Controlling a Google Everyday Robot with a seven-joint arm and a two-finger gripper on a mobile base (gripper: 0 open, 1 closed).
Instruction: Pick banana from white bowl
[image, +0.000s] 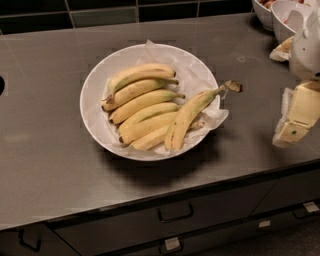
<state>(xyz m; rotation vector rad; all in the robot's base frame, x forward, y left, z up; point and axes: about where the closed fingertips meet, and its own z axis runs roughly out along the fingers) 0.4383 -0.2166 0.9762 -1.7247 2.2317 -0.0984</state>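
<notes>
1. The hand is a blocky, cream-coloured piece under a rounded white arm shell. It is above the right end of the counter, well apart from the fruit. It is fully open, and nothing is visibly in its hold.
2. The counter is a smooth, dull grey sheet with dark drawers below.
3. The white bowl is wide, shallow and round, lined with crinkled white paper.
4. The banana, long, yellow and gently curved, lies at the bowl's right side, its dark shrivelled stem tip past the rim.
5. The shorter bananas lie parallel beside it.
6. The smaller, deeper bowls stand at the back right.
</notes>
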